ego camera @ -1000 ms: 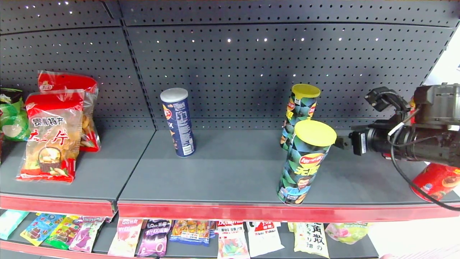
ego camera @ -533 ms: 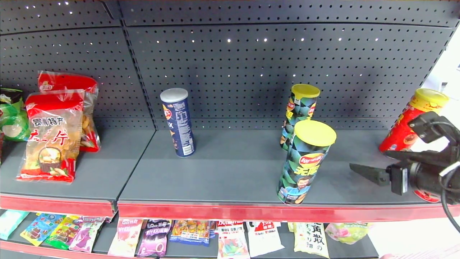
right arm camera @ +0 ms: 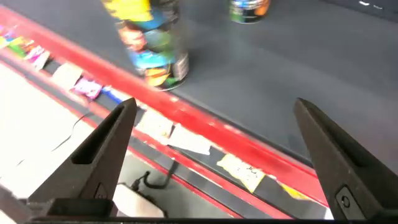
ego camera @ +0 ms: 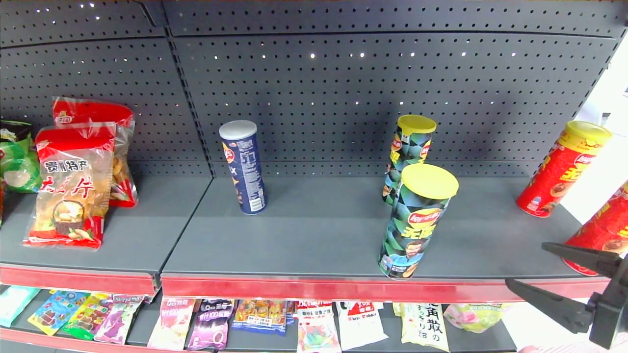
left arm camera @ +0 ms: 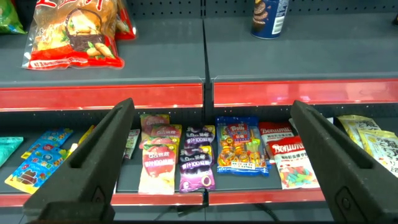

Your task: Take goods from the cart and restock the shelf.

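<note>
The green chip can was seen upright at the front edge of the shelf, well apart from the right gripper, which was spread wide and empty.

The upper shelf is a grey deck of two boards with a red front rim, backed by a perforated panel.

Left board: a front red bag stands upright, a rear red bag stands just behind it, and a green bag sits at the far left edge.

Right board: a blue can with a pale lid stands upright toward the left rear. A front green can with a yellow lid stands near the rim. A matching rear green can stands behind it, near the panel. A rear red can with a yellow lid stands at the right rear. A front red can stands at the right front corner, partly cut off.

The lower shelf carries a row of flat packets lying side by side.
</note>
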Robot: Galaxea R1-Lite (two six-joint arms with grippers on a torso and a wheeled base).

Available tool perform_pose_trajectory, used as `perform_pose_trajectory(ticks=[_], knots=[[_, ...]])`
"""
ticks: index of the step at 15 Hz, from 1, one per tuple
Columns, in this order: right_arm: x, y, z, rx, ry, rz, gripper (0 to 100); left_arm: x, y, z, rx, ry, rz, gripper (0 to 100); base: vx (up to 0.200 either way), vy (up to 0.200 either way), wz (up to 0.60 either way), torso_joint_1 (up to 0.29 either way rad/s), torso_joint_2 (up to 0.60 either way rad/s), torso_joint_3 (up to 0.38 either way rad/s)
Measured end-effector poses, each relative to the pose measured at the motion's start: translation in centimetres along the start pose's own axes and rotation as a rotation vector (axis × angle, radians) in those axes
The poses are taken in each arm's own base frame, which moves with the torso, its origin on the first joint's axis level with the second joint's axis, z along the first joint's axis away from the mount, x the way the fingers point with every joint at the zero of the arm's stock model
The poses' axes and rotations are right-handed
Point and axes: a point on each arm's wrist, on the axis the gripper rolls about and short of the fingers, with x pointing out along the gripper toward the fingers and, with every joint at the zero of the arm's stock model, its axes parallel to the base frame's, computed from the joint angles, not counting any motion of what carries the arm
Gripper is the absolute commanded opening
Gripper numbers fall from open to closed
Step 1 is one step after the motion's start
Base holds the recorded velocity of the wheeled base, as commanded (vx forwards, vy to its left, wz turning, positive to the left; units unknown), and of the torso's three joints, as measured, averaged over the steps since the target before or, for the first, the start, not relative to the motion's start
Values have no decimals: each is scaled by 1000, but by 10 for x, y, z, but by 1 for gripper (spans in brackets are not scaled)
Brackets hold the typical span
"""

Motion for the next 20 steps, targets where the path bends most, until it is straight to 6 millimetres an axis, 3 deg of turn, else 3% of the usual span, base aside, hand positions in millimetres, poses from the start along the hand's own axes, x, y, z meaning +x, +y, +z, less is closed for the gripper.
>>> perform_pose_trajectory(ticks=[4, 6, 10, 13, 16, 18, 20], knots=[[-13, 5, -8, -21, -29, -13, 100, 0, 0, 0, 0, 0, 0, 100, 0, 0, 0, 0, 0, 0], [-31, 12, -14, -36, -64, -54, 100, 0, 0, 0, 0, 0, 0, 100, 0, 0, 0, 0, 0, 0], [-75, 29, -39, -37, -132, -265, 100, 0, 0, 0, 0, 0, 0, 100, 0, 0, 0, 0, 0, 0], [-97, 44, -63, -10, -250, -444, 100, 0, 0, 0, 0, 0, 0, 100, 0, 0, 0, 0, 0, 0], [-103, 48, -86, 98, -307, -664, 100, 0, 0, 0, 0, 0, 0, 100, 0, 0, 0, 0, 0, 0], [-97, 49, -100, 112, -311, -650, 100, 0, 0, 0, 0, 0, 0, 100, 0, 0, 0, 0, 0, 0], [-91, 51, -110, 102, -287, -531, 100, 0, 0, 0, 1, 0, 0, 100, 0, 0, 0, 0, 0, 0]])
